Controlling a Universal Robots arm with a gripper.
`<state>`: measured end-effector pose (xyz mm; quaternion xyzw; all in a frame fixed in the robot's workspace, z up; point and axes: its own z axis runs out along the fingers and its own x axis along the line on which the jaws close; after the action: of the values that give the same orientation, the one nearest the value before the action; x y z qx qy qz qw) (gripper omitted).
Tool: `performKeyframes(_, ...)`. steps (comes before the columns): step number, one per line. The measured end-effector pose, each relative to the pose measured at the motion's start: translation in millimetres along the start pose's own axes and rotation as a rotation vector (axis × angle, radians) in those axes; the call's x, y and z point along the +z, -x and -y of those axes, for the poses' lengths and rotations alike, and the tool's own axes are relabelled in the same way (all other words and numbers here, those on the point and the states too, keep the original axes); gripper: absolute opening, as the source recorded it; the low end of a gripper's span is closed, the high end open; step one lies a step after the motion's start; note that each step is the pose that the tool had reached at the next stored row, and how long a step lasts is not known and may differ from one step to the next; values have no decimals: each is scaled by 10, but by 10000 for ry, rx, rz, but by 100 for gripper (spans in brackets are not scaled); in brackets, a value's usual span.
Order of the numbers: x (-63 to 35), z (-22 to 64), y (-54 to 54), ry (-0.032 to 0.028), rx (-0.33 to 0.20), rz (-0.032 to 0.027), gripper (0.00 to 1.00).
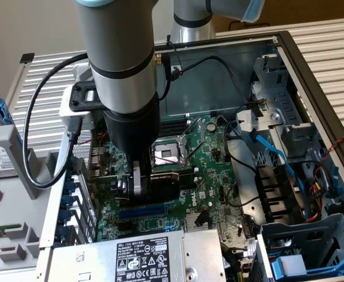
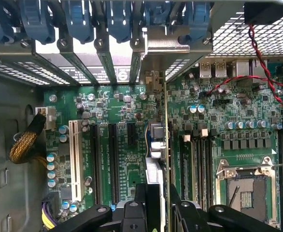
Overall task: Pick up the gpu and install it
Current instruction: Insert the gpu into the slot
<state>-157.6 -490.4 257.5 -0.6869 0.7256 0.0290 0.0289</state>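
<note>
The motherboard is green; the gpu shroud black. One slot is white; the latches blue.

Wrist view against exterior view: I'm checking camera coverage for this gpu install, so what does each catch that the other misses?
The wrist view adds the white expansion slot and the yellow braided cable beside the board. The exterior view adds the arm, the labelled power supply and the blue cable. Both share the motherboard, its CPU socket and the gripper closed on the gpu, low over the slots.
</note>
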Motion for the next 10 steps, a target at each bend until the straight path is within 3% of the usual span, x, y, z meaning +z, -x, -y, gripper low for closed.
performKeyframes(10,37,-3,-13,-5,-2,1,28)
